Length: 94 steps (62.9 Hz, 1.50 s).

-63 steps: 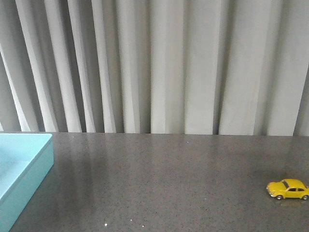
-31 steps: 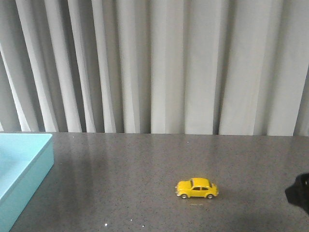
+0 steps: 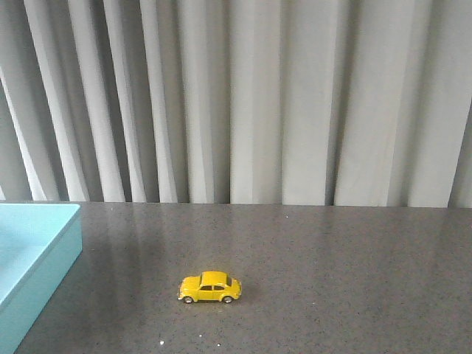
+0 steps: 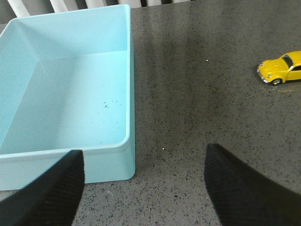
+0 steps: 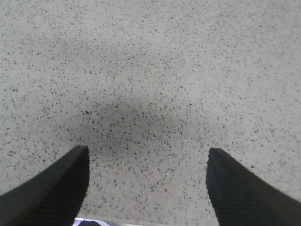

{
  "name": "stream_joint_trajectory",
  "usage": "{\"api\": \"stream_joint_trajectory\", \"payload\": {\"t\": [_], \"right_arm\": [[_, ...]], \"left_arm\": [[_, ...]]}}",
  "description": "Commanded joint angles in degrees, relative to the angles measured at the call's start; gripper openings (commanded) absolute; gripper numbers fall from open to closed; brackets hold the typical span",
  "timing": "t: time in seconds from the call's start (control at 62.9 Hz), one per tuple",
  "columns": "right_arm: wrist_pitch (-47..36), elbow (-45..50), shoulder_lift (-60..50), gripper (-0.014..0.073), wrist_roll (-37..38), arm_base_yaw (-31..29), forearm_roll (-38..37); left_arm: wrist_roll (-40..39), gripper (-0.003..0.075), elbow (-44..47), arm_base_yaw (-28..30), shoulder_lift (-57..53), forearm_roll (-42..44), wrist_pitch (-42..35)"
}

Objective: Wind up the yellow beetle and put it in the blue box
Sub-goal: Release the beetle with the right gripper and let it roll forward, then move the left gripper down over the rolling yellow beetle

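The yellow beetle (image 3: 210,287) stands on its wheels on the dark speckled table, left of the middle in the front view, nose toward the blue box. It also shows in the left wrist view (image 4: 280,68). The blue box (image 3: 33,265) lies at the table's left edge and is empty inside (image 4: 70,94). My left gripper (image 4: 143,181) is open and empty, just beside the box's near corner. My right gripper (image 5: 146,183) is open and empty over bare table. Neither gripper shows in the front view.
The dark speckled table (image 3: 332,251) stretches to the right of the car. A grey pleated curtain (image 3: 243,103) hangs behind the table's far edge. A table edge shows below the right gripper (image 5: 141,222).
The yellow beetle has rolled across the table from the far right to left of the middle, toward the blue box. A dark shape seen at the right edge half a second ago has gone.
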Motion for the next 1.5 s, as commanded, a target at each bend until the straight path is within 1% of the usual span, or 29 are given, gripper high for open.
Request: {"api": "stream_joint_trajectory", "payload": {"t": [0.0,0.207,0.477,0.636,0.779,0.891,0.986,1.098,1.352,1.479], "right_arm": [[-2.53,0.12,-3.17,0.0505,0.85,0.11,-1.09],[-2.4,1.83,-5.76,0.0505,1.52,0.11,-0.85],[-2.09,1.98,-5.82,0.0505,1.57,0.11,0.28],[-1.1,1.98,-5.82,0.0505,1.57,0.11,0.34],[-1.14,1.98,-5.82,0.0505,1.57,0.11,0.34],[-1.14,1.98,-5.82,0.0505,1.57,0.11,0.34],[-1.14,1.98,-5.82,0.0505,1.57,0.11,0.34],[-1.14,1.98,-5.82,0.0505,1.57,0.11,0.34],[-1.14,1.98,-5.82,0.0505,1.57,0.11,0.34],[-1.14,1.98,-5.82,0.0505,1.57,0.11,0.34]], "left_arm": [[-0.24,0.0524,-1.89,-0.49,-0.12,-0.04,-3.59],[-0.24,0.0524,-1.89,-0.49,-0.12,-0.04,-3.59],[-0.42,0.0524,-1.89,-0.49,-0.05,-0.21,-4.34],[-0.42,0.0524,-1.89,-0.49,-0.05,-3.41,-4.48],[2.68,0.0524,-2.0,-0.49,0.08,-3.61,-5.07],[6.6,0.0524,-4.06,-0.49,1.89,-4.16,-5.01],[10.52,0.0524,-8.19,-0.49,5.06,-5.76,-3.62],[16.98,0.0524,-13.53,-0.49,10.12,-8.78,-2.73],[36.2,0.0524,-25.24,-0.49,24.18,-23.83,-0.4],[46.34,0.0524,-30.25,-1.65,31.16,-28.89,0.99]]}}
